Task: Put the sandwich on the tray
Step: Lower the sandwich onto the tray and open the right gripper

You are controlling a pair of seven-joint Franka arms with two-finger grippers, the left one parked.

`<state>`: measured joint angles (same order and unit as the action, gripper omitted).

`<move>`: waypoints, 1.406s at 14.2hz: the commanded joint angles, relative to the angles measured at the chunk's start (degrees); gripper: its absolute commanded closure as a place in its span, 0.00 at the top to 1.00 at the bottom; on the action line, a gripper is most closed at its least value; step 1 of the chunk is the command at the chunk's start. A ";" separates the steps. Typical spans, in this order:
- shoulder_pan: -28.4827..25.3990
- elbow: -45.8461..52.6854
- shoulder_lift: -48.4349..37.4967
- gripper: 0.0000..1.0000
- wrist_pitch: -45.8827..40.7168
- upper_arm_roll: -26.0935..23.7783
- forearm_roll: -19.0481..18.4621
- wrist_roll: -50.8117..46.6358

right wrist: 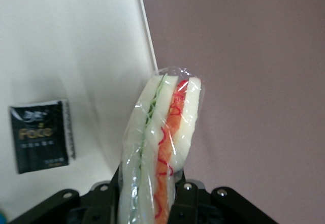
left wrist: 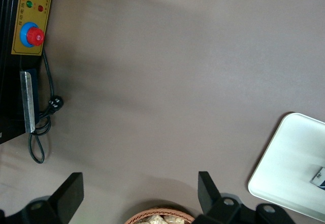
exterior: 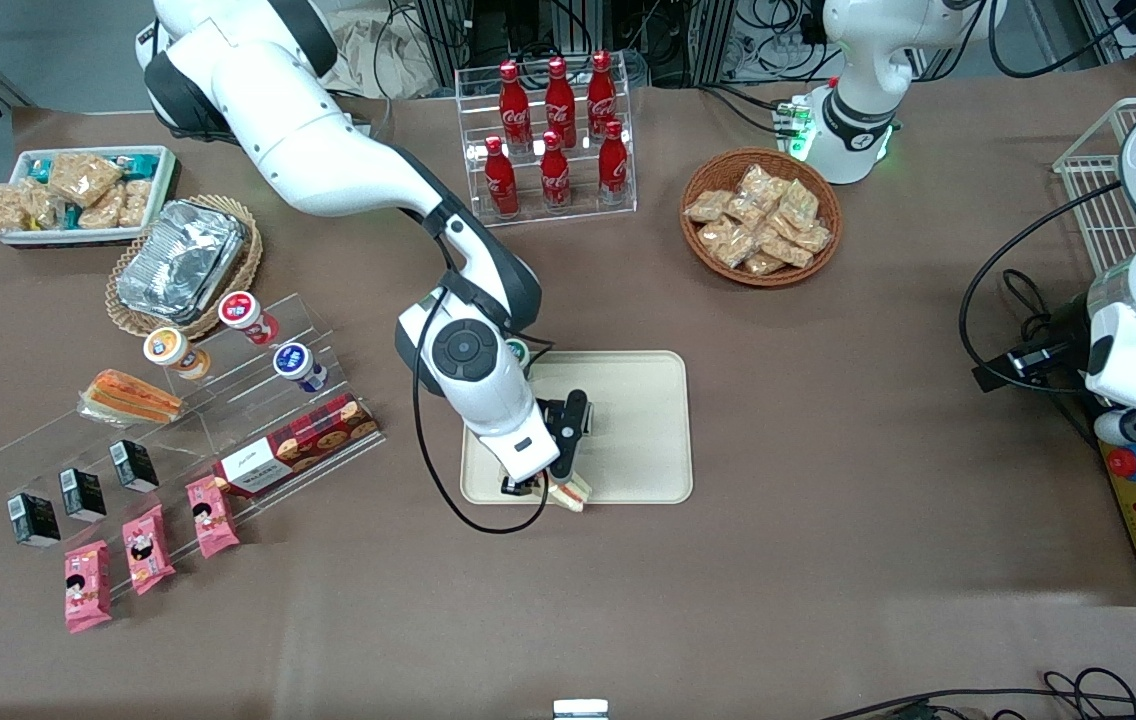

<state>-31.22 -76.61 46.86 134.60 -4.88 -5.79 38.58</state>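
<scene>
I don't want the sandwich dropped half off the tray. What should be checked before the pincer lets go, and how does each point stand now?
1. Grip: the pincer is shut on the sandwich: ok.
2. Position: the sandwich hangs over the tray's rim nearest the front camera, partly over bare table: not ok.
3. Landing spot: a small black packet lies on the tray beside the sandwich, apart from it: ok.
4. Height above the tray: cannot tell.
5. Wrap intact: ok.
</scene>
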 commanded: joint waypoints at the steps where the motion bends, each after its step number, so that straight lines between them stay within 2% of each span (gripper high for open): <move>1: -0.33 1.11 2.36 0.40 2.76 -0.13 -2.99 0.18; 2: -0.51 1.11 2.53 0.40 3.03 -0.13 -3.00 0.18; 5: -1.04 1.02 2.62 0.50 3.56 -0.22 -2.82 0.35; 6: -1.13 1.02 2.71 0.73 3.73 -0.31 -2.73 0.36; 7: -1.13 0.94 2.62 0.74 4.35 -0.48 -2.73 0.70; 8: -1.65 0.94 2.54 0.81 4.70 -0.57 -2.56 0.79; 9: -3.13 0.94 2.36 0.98 4.70 -0.66 -2.47 0.19; 14: -2.45 1.11 1.05 0.98 4.44 -0.83 -1.60 0.18; 15: -1.40 1.11 0.00 0.98 4.00 -0.83 -0.11 0.09; 18: 2.55 1.02 -3.34 0.98 2.16 -0.83 7.53 0.27; 20: 5.28 1.02 -6.50 0.98 -1.25 -0.83 9.91 0.09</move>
<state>-28.42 -74.72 44.15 137.01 -5.09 1.27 38.55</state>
